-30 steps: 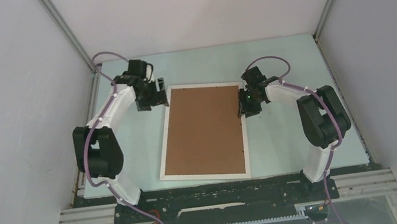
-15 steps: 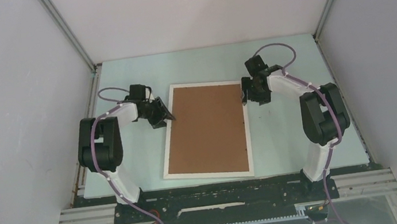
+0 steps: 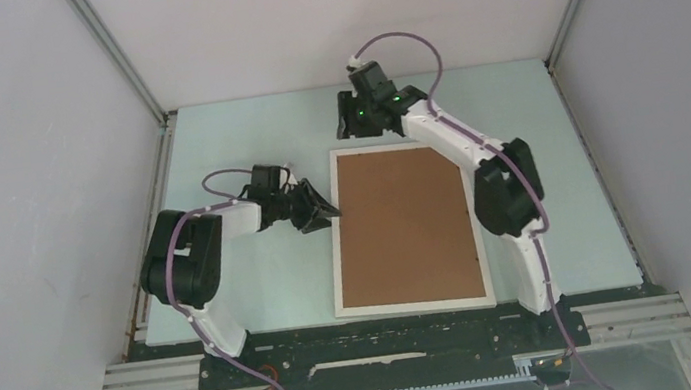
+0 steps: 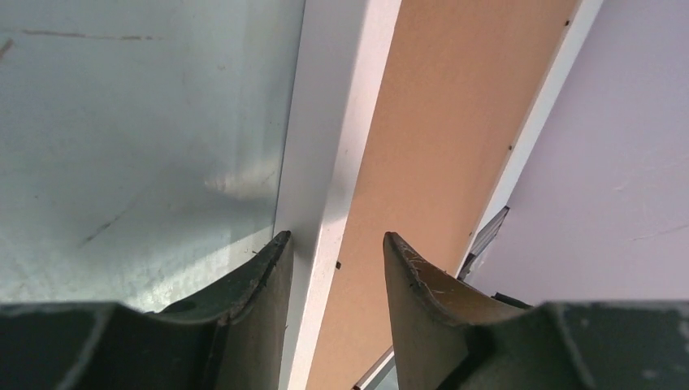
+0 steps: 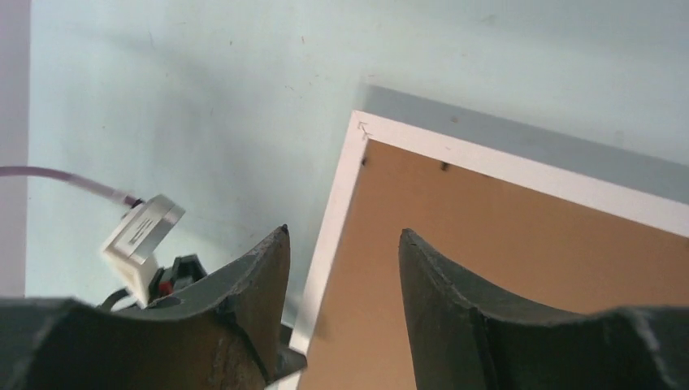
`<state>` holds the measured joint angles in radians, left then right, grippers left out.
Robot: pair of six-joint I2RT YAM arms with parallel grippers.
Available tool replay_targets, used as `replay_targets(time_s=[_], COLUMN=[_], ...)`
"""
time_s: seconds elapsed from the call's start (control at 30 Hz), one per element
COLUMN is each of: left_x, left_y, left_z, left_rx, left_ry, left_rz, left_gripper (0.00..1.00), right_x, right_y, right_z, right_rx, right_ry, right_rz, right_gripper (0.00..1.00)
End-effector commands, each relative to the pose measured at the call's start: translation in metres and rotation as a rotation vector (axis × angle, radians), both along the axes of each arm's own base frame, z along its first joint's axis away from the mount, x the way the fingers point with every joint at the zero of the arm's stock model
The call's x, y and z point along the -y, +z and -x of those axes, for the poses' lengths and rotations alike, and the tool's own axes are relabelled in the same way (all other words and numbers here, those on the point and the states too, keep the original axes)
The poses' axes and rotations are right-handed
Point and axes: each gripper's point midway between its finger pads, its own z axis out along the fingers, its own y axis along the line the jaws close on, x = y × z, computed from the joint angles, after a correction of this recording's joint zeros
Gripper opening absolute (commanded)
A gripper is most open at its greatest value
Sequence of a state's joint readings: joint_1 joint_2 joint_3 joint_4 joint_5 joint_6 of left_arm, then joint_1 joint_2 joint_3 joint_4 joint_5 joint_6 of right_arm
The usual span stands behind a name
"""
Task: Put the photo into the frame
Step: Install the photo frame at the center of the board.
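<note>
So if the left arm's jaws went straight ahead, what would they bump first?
Probably the frame: its white rim lies right ahead, between the open jaws, with the brown backing board beside it. How far off is hard to tell.

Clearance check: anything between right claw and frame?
Nothing. The top view shows only bare table between the right claw and the frame.

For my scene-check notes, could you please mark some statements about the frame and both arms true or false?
1. The frame lies flat with its brown backing board up. True.
2. The left fingers straddle the frame's white left rim. True.
3. The right fingers are over the frame's near edge. False: they are over its far left corner.
4. The right fingers are pinched shut. False: they stand apart.
</note>
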<state>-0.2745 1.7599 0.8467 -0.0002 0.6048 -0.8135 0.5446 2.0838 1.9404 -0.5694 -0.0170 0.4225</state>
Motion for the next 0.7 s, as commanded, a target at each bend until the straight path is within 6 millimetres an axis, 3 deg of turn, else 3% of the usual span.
replay_targets(time_s=[0.0, 0.23, 0.33, 0.67], left_x=[0.012, 0.01, 0.012, 0.013], left_y=[0.013, 0.002, -0.002, -0.006], left_z=[-0.001, -0.001, 0.001, 0.006], left_rx=[0.015, 0.023, 0.013, 0.022], left_ry=[-0.024, -0.027, -0.038, -0.053], left_rz=[0.086, 0.025, 0.008, -0.026], left_gripper=[0.46, 0.45, 0.44, 0.43], right_x=[-0.035, -0.038, -0.041, -0.044], right_y=[-0.035, -0.067, -0.081, -0.101], right_z=[-0.008, -0.021, -0.023, -0.029], right_rx=[-0.069, -0.078, -0.089, -0.081], right_ry=[0.029, 0.031, 0.04, 0.027], right_rz=[-0.026, 0.013, 0.035, 0.107], right_gripper=[0.57, 0.37, 0.35, 0.28])
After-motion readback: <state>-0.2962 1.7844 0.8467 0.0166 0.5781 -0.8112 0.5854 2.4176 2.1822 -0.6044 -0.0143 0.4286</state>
